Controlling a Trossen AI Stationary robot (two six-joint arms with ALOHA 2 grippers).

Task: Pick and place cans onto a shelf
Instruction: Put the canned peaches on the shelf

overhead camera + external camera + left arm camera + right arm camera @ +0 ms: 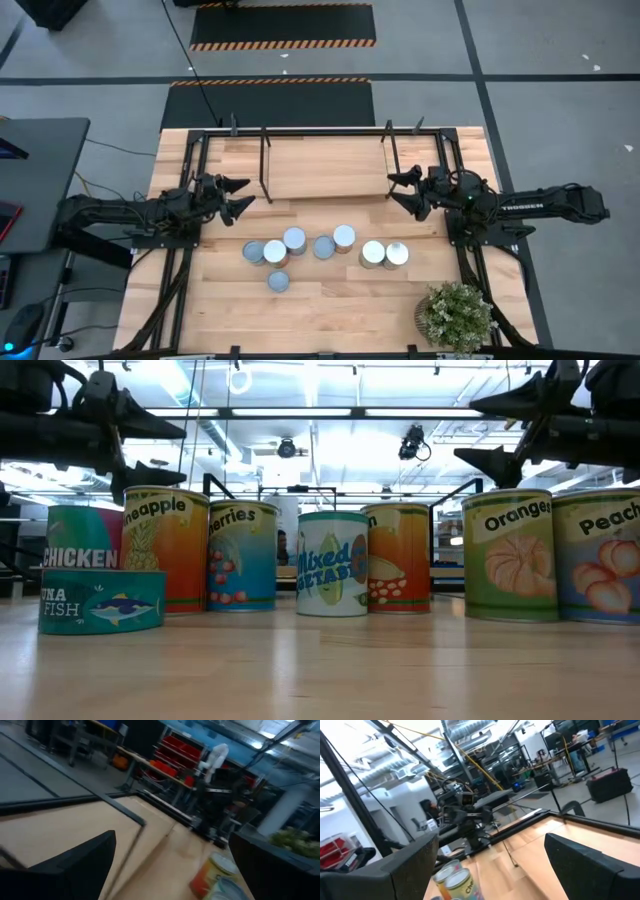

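Eight cans with silver lids (295, 240) stand upright on their bases in a loose row on the wooden tabletop; the low view shows their labels, with a flat tuna can (101, 601) nearest. The shelf (325, 168), a light-wood board between black posts, stands at the table's far middle. My left gripper (238, 196) is open and empty, above the table left of the shelf. My right gripper (400, 190) is open and empty, right of the shelf, pointing toward the left one.
A small green potted plant (457, 315) stands at the near right corner. Black frame rails (190, 170) run along both table sides and the far edge. Bare wood lies between the cans and the shelf.
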